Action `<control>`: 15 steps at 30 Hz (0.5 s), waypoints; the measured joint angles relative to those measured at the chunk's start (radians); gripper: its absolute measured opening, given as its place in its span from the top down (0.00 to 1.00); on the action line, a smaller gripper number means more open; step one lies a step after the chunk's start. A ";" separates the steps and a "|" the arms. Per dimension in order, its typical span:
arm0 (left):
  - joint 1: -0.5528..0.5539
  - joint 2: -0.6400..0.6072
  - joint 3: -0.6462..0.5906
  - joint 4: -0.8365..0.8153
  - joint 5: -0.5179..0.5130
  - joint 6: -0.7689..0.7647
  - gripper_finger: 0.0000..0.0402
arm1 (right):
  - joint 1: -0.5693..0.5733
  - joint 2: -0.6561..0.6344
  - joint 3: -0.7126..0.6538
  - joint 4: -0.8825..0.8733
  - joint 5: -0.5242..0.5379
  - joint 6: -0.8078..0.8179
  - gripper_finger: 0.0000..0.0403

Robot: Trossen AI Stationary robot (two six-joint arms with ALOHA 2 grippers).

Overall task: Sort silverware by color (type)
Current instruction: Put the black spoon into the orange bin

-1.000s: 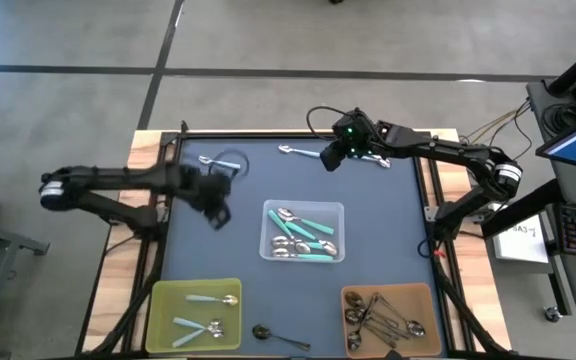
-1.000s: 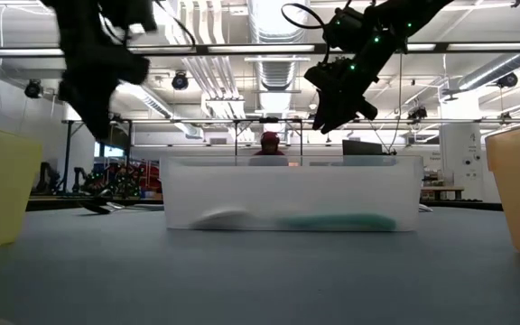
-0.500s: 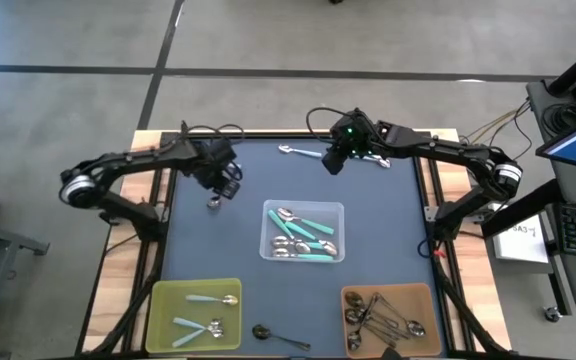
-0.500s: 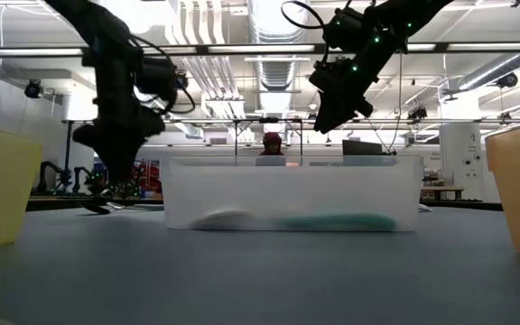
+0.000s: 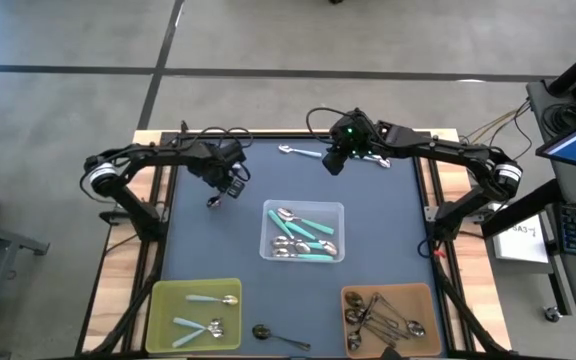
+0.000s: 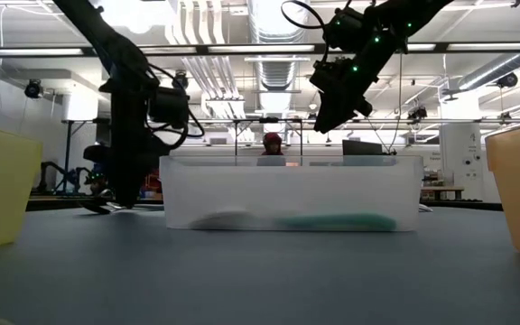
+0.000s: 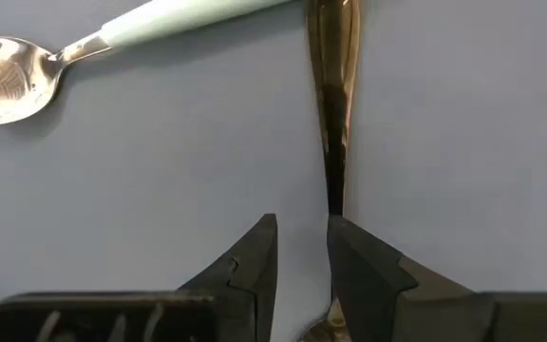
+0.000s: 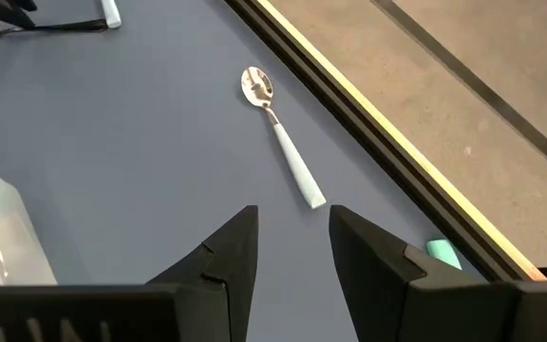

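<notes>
Left claw is down at the counter, well off from the clear bin toward the far-left corner, fingers narrowly parted and straddling a dark-handled spoon. The handle runs straight out ahead of the claw, long axis in line with the gap, so the closing looks lined up. A pale-handled spoon lies across just beyond, apparently touching the dark one: that could get dragged. Right claw hovers open, above another pale spoon near the counter's far edge.
</notes>
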 joint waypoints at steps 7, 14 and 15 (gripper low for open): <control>0.012 0.053 0.004 0.001 0.048 0.023 0.81 | 0.000 0.000 0.000 0.000 0.000 0.003 0.69; 0.016 -0.006 -0.002 0.007 0.023 -0.008 0.81 | 0.000 0.000 0.000 0.000 0.000 0.026 0.69; 0.016 -0.017 -0.005 0.007 0.023 -0.008 0.81 | 0.000 0.000 0.000 0.000 0.000 0.035 0.69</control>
